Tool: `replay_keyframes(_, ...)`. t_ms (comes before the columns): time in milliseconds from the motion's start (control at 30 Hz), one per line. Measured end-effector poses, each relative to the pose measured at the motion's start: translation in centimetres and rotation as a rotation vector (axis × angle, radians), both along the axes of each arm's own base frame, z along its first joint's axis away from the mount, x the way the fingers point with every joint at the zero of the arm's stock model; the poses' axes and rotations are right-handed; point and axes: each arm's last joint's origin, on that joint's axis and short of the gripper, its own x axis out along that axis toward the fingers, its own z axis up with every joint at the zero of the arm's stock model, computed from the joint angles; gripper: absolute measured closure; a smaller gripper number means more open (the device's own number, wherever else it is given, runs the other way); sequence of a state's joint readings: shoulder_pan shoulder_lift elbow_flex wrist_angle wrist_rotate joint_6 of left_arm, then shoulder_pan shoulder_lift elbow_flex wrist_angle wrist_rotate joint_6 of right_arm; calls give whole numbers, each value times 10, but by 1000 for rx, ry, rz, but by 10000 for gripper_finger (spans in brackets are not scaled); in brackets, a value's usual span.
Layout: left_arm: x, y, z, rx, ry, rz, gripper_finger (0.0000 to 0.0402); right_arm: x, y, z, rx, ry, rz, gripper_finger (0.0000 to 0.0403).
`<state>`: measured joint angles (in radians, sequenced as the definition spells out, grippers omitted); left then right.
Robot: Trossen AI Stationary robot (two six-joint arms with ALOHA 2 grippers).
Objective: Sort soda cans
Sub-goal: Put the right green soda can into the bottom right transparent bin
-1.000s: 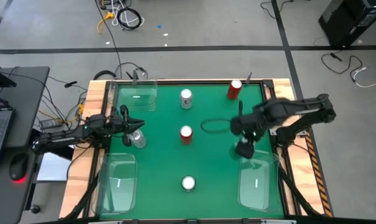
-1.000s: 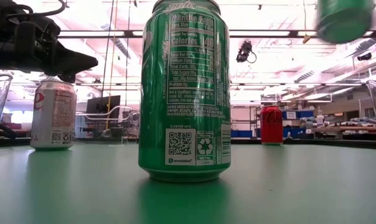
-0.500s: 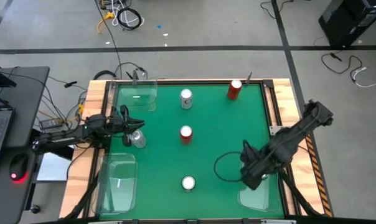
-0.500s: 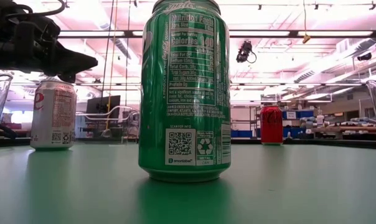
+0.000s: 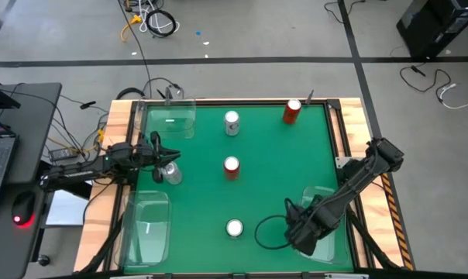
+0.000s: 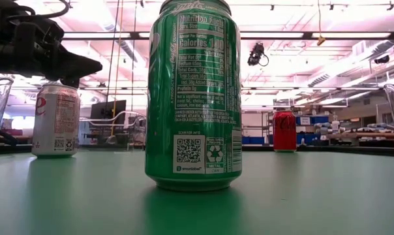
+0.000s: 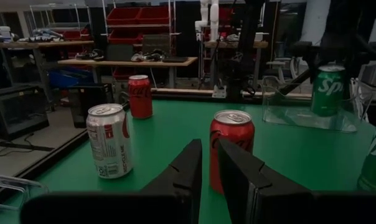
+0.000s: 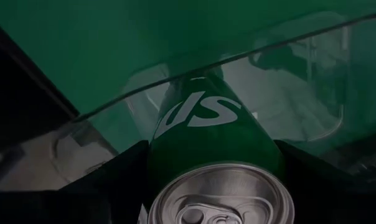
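Right gripper sits at the lower right of the high view, over the clear bin on that side, fingers clamped around a green Sprite can; the right wrist view shows the can body filling the space between both dark fingers, silver top toward the camera, bin wall right behind it. Whether the can base touches the bin floor, I cannot tell. Left gripper waits at the middle left of the high view, fingers nearly pressed together and holding nothing, just beside a silver can. Remaining cans on the green table: silver can upper centre, red can upper right, red can in the centre, second green Sprite can at lower centre, which looms large in the low view. Two more clear bins, upper left and lower left. Handling guess: cans look rigid but thin-walled metal, smooth and likely slippery, dent if squeezed hard; if full they would be fairly heavy, can't tell from here. Best hold is mid-body, fingers on opposite sides of the cylinder, kept upright so it lands flat.
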<state>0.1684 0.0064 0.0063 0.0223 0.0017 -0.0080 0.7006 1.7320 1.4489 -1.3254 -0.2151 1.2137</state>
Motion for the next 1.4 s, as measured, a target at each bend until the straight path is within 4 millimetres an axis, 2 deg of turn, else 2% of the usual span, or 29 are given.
replay_keyframes(300, 0, 0, 0, 0, 0, 0, 341, -11, 19, -12, 10, -110, 91, 113)
replay_keyframes(467, 0, 0, 0, 0, 0, 0, 341, -15, 24, -25, 55, -109, 104, 113)
replay_keyframes(733, 0, 0, 0, 0, 2, -3, 341, -15, 26, -27, 89, -107, 76, 112)
replay_keyframes(767, 0, 0, 0, -1, 1, -3, 341, -15, 26, -27, 89, -106, 70, 102)
replay_keyframes(867, 0, 0, 0, -1, 2, -3, 341, -15, 25, -30, 83, -77, 41, 38)
replay_keyframes(933, 0, 0, 0, -1, 1, -3, 341, -15, 23, -30, 79, -53, 26, 20)
replay_keyframes(1200, 0, 0, 0, -1, 2, -3, 341, -13, 24, -25, 124, -34, 34, 92)
replay_keyframes(1300, 0, 0, 0, -1, 2, -3, 341, -8, 23, -19, 126, -71, 29, 92)
replay_keyframes(1400, 0, 0, 0, -5, 1, -4, 341, -4, 21, -16, 125, -81, 18, 68)
